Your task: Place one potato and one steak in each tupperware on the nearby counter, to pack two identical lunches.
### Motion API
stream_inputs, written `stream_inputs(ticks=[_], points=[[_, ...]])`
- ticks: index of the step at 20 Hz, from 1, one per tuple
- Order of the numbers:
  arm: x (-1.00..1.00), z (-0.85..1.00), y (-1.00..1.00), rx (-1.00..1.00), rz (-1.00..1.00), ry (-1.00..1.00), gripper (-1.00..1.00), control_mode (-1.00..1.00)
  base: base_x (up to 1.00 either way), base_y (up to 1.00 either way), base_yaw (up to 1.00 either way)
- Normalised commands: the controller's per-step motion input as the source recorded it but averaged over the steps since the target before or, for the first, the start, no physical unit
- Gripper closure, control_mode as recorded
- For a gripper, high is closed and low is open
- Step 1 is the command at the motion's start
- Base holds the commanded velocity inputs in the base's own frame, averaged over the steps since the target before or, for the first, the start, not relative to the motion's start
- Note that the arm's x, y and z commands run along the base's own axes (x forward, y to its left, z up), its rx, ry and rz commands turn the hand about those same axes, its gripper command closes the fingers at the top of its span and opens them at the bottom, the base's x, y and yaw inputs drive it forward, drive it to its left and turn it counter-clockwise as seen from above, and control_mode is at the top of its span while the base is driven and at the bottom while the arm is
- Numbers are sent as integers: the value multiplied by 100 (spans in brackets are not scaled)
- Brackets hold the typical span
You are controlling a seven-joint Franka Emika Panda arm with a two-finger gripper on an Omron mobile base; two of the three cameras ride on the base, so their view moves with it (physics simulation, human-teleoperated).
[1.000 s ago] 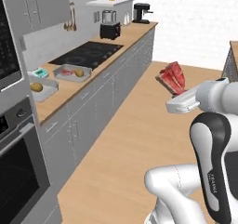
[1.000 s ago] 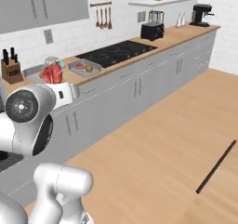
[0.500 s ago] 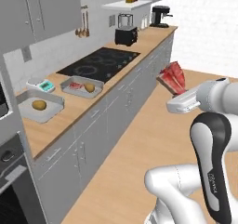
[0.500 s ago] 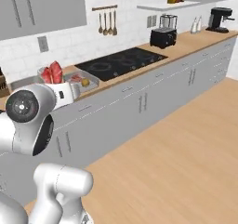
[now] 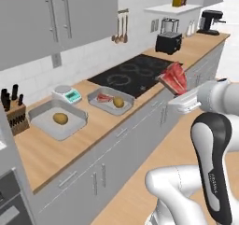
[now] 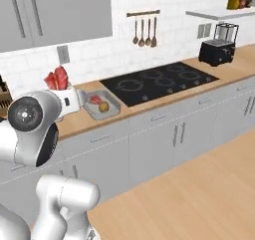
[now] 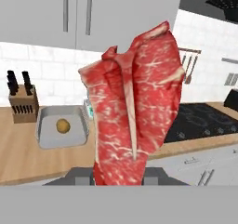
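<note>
So right now my fingers (image 5: 179, 97) are clamped tight on the steak (image 7: 135, 116), pinching it by its bottom edge so the rest stands up above them like a stiff flag. I'm holding it out in the air, on the floor side of the counter (image 5: 51, 151), not over it yet.

How it handles: my guess is it's stiff, probably a bit slick too. It's flat, with a pale bone down the middle, and a slab like that will keep its shape if I move fast. Grabbing an edge works for carrying, but it will likely stay stiff when I lower it, so I'd let the free end touch down first and then let go.

Views, near to far. The hand view is mostly meat, with the pale streaks and bone showing really clearly, which the base views can't give me. Behind it I can see the near tupperware (image 7: 62, 132) with just a potato (image 7: 63, 125) in it, beside the knife block (image 7: 22, 104). That tray looks like the one still missing its steak.

The left base view gives the layout better: that tray sits toward the left end of the counter, then the second tupperware (image 5: 112, 101) next to the stovetop (image 5: 140, 72), already holding a steak and a potato, with the little scale (image 5: 66, 94) back by the wall between them. The right base view shows my hand from the other side, plus the second tray just past it.
</note>
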Motion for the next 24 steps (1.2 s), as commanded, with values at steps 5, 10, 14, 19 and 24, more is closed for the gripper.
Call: stream_inputs(ticks=[5,10,14,19,24], points=[[0,0,0,0,0,0,100,100,34,-19,56],[0,0,0,0,0,0,100,100,53,1,60],[0,0,0,0,0,0,100,100,100,6,23],[0,0,0,0,0,0,100,100,90,-1,1],[75,-71,0,-6,1,38,100,-100,14,0,0]])
